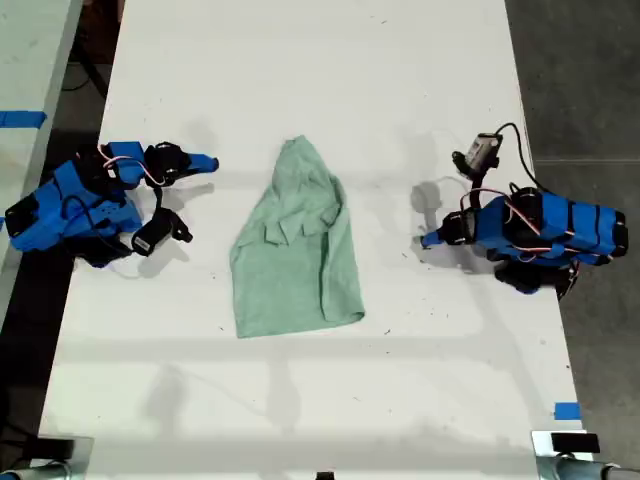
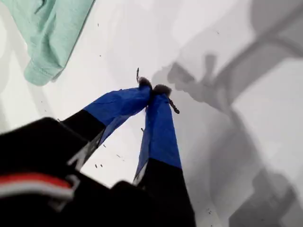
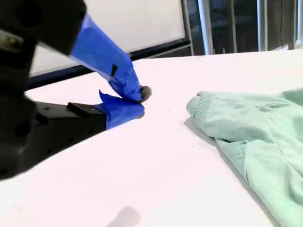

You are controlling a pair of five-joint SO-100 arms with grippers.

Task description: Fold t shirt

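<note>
The t shirt is a pale sage-green, wrinkled garment lying flat in the middle of the white table. Its narrow end points to the far side and one side is folded over. My first gripper rests at the exterior view's right, shut and empty, a short gap from the shirt. In the first wrist view its fingertips meet above bare table, and a corner of the t shirt lies beyond them. My second gripper, at the exterior view's left, is also shut on nothing. The second wrist view shows my second gripper near the narrow end of the t shirt.
A blue tape mark sits near the table's front corner at the exterior view's right. Another table with blue tape stands past the exterior view's left edge. Dark floor borders the table on the exterior view's right.
</note>
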